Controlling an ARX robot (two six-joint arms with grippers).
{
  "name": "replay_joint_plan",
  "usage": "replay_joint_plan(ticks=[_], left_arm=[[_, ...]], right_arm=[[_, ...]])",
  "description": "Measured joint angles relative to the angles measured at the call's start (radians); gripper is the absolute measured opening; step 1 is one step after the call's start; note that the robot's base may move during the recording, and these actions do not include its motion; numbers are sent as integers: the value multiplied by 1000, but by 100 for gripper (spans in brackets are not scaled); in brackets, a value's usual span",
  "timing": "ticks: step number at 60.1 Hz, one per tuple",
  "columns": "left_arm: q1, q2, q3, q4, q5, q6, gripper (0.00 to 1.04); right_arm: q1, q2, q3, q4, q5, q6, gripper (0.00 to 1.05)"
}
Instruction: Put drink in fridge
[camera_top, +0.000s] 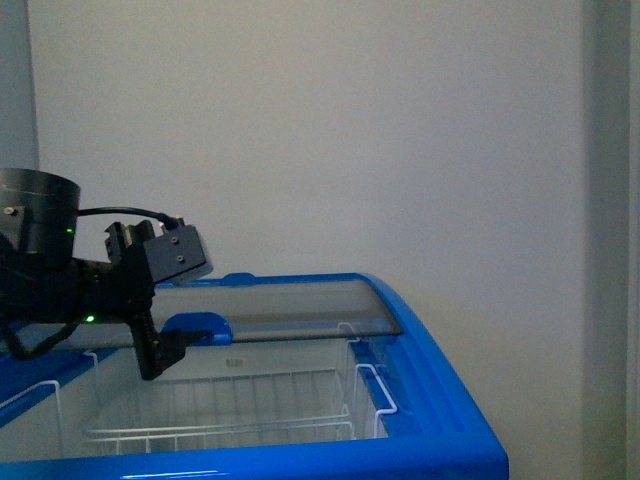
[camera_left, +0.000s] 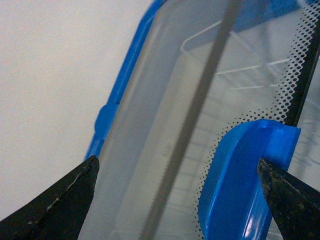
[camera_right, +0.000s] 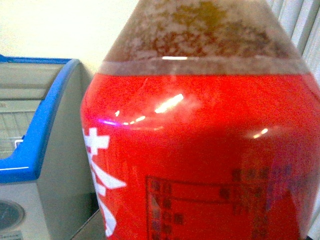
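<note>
The fridge (camera_top: 440, 400) is a white chest cooler with a blue top rim; its glass lid (camera_top: 290, 305) is slid back from an opening. A white wire basket (camera_top: 220, 415) hangs inside. My left gripper (camera_top: 165, 358) reaches down to the lid's blue handle (camera_top: 200, 326). In the left wrist view the left gripper (camera_left: 177, 165) is open, with the handle (camera_left: 245, 180) between its black fingertips (camera_left: 60, 200), nearer one of them. The drink (camera_right: 200, 150), with a red label and amber liquid, fills the right wrist view. My right gripper is shut on it, fingers hidden. The fridge (camera_right: 35, 145) stands beside it.
A plain pale wall (camera_top: 350, 130) rises behind the fridge, with a grey vertical strip (camera_top: 610, 240) at the far right. A round dial (camera_right: 10, 215) sits low on the fridge's side. Pale curtain folds (camera_right: 300, 20) show behind the drink.
</note>
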Motion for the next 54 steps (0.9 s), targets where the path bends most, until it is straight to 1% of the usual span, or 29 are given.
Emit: replay_joint_plan(ticks=[8, 11, 18, 20, 23, 25, 27, 30, 36, 37, 39, 40, 43, 45, 47, 49, 51, 54], left_arm=[[-22, 102, 140, 61, -82, -14, 97], [-32, 142, 196, 104, -131, -27, 97], [-41, 159, 219, 182, -177, -66, 97], [-43, 158, 218, 213, -215, -91, 97], [-44, 149, 212, 239, -241, -115, 97], [-42, 126, 192, 248, -279, -170, 97], [-37, 91, 160, 244, -321, -235, 97], [-32, 57, 127, 229, -353, -295, 97], [-11, -48, 25, 164, -431, -459, 97], [-3, -84, -11, 146, -446, -510, 97], [6, -124, -50, 130, -445, -549, 97], [18, -165, -92, 115, -440, -618, 97], [31, -232, -162, 102, -439, -683, 97], [50, -331, -263, 89, -439, -793, 97], [69, -440, -372, 73, -412, -887, 97], [77, -496, -429, 68, -395, -920, 97], [89, -613, -544, 58, -375, -999, 97], [93, -734, -660, 37, -363, -1059, 97]], right_arm=[[0, 0, 0, 0, 0, 0, 36], [0, 0, 0, 0, 0, 0, 36], [0, 0, 0, 0, 0, 0, 36], [0, 0, 0, 0, 0, 0, 36], [0, 0, 0, 0, 0, 0, 36], [0, 0, 0, 0, 0, 0, 36], [0, 0, 0, 0, 0, 0, 36], [0, 0, 0, 0, 0, 0, 36], [0, 0, 0, 0, 0, 0, 36], [0, 0, 0, 0, 0, 0, 36], [0, 0, 0, 0, 0, 0, 36], [0, 0, 0, 0, 0, 0, 36], [0, 0, 0, 0, 0, 0, 36], [0, 0, 0, 0, 0, 0, 36], [0, 0, 0, 0, 0, 0, 36], [0, 0, 0, 0, 0, 0, 36], [0, 0, 0, 0, 0, 0, 36], [0, 0, 0, 0, 0, 0, 36]])
